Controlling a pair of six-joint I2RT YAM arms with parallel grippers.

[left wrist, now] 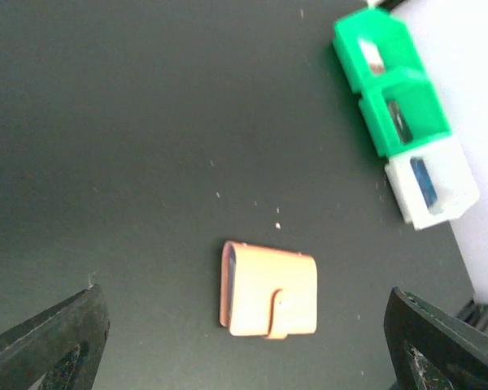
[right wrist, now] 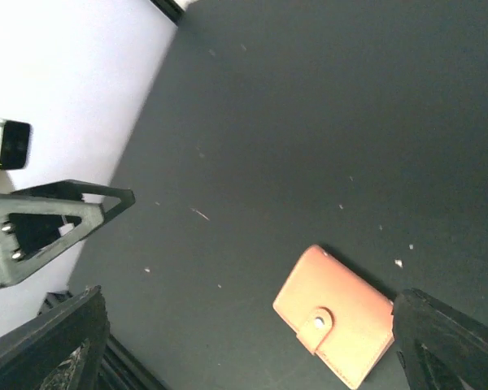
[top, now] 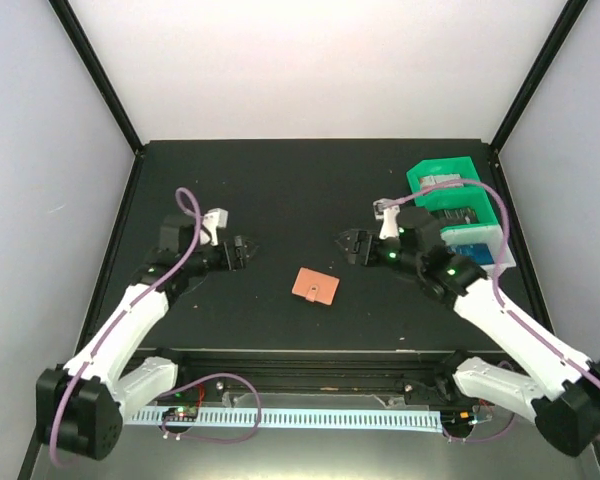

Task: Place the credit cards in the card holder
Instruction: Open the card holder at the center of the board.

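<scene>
Black table (top: 280, 180): one card holder (top: 315, 286), one tray (top: 440, 166).

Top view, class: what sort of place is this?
Likely a robot lab cell: two arms at a black table, plain white walls around it, with a wallet and tray laid out.

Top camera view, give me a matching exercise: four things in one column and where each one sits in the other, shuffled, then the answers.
Things:
1. card holder
2. green-and-white tray
3. left gripper
4. right gripper

Places:
A. at the table's far right edge
B. open, left of the card holder
C. flat on the table, between the two grippers
D. open, between the card holder and the tray

Pairs: 1-C, 2-A, 3-B, 4-D
</scene>
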